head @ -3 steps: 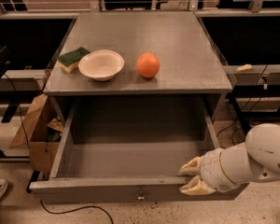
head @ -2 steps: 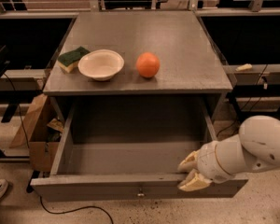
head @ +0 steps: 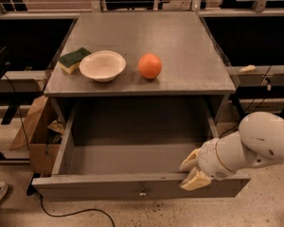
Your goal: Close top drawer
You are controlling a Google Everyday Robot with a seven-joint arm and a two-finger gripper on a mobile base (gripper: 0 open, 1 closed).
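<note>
**Item: top drawer** (head: 109,187). A wide, deep box drawer in flat grey, set directly under the table's front edge and drawn fully out toward the camera. The long, plain front panel spans nearly the table's full width. One small metal knob (head: 142,192) sits at its centre. The side walls and floor are the same grey, and the floor is bare. The back of the interior lies in shadow beneath the table top.

**Gripper** (head: 191,170). It is at the right end of the drawer's front panel, below the table's front right corner. The two tan fingers (head: 197,180) stand apart. One is over the inside of the drawer and the other is at the panel's top edge. Whether they press on the panel cannot be told. The white arm (head: 258,143) reaches in from the right.

**Table** (head: 180,41). Grey top, square-edged.
- Green and yellow sponge (head: 74,59), near the left edge.
- White bowl (head: 102,65), just beside the sponge and upright.
- Orange (head: 150,65), right of the bowl, apart from it, toward the front edge.

**Floor.** Cardboard box (head: 33,136), left of the drawer.
</note>
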